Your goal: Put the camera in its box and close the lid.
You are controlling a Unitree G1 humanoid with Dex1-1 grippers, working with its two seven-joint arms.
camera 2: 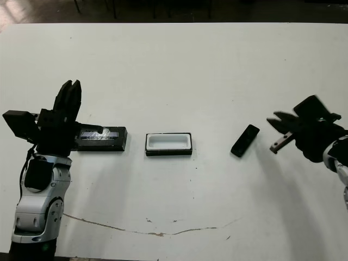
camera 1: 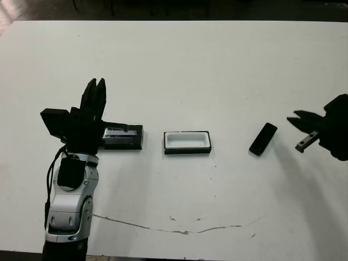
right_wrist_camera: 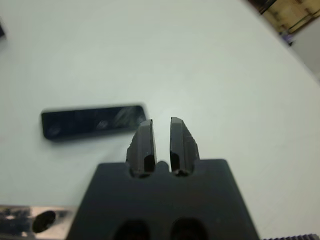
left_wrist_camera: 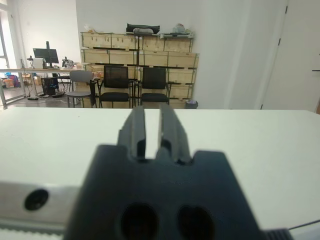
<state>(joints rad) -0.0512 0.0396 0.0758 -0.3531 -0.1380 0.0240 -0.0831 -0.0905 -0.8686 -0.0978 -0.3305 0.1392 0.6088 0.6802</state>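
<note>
Right tool [camera 2: 278, 120]: held just above the desk [camera 1: 179, 70] at its right side, fingers pointing toward the centre. In the right wrist view the two fingers [right_wrist_camera: 146, 142] stand nearly parallel with only a narrow slit between them, gripping nothing. The camera [camera 1: 263, 138] lies flat on the desk near these fingertips, apart from them, set at a diagonal.

Left tool [camera 1: 94, 92]: raised at the left side of the desk, fingers pointing away from the robot. Its fingers [left_wrist_camera: 135, 131] are likewise drawn close, separated by a thin gap, with nothing between them.

The lid [camera 1: 123, 136] lies flat just beside the left tool, partly hidden behind it, silvery strip facing up.

The box [camera 1: 187, 142] sits open near the desk centre, between lid and camera, white lining exposed and nothing inside.
</note>
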